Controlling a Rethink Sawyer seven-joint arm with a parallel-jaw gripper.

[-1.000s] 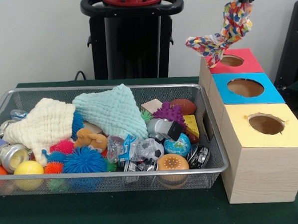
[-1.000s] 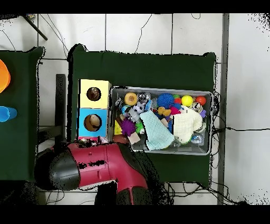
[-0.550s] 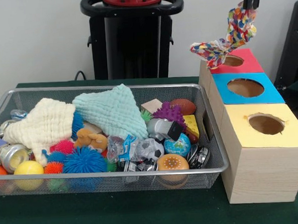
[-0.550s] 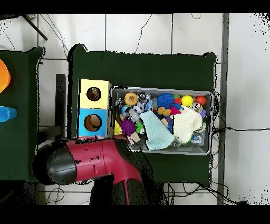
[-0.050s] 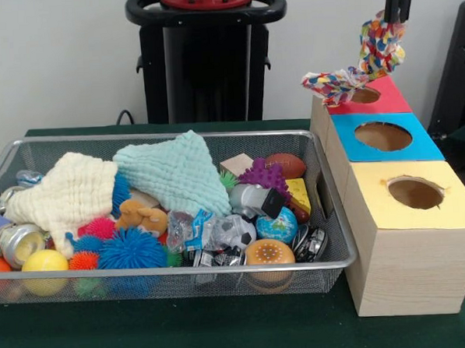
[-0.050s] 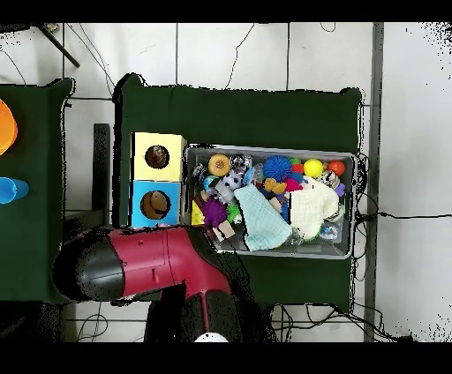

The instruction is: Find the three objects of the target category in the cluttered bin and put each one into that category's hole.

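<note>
My gripper [image 5: 397, 13] comes down at the top right of the front view, shut on a multicoloured patterned cloth [image 5: 370, 54]. The cloth hangs over the red box [image 5: 384, 97], its tail trailing left past the box's far corner, just above the round hole [image 5: 362, 95]. Two more cloths lie in the wire bin [image 5: 168, 280]: a mint one [image 5: 178, 173] and a cream one [image 5: 70, 194]. In the overhead view the red arm [image 6: 150, 265] covers the red box and hides the gripper.
In front of the red box stand a blue box [image 5: 383, 137] and a yellow box [image 5: 414, 194], each with a hole on top. The bin also holds spiky balls, cans, a plush toy, a small globe and a toy football.
The gripper has carried the patterned cloth to the right, so it now hangs more squarely over the red box. In the overhead view the arm has swung slightly.
</note>
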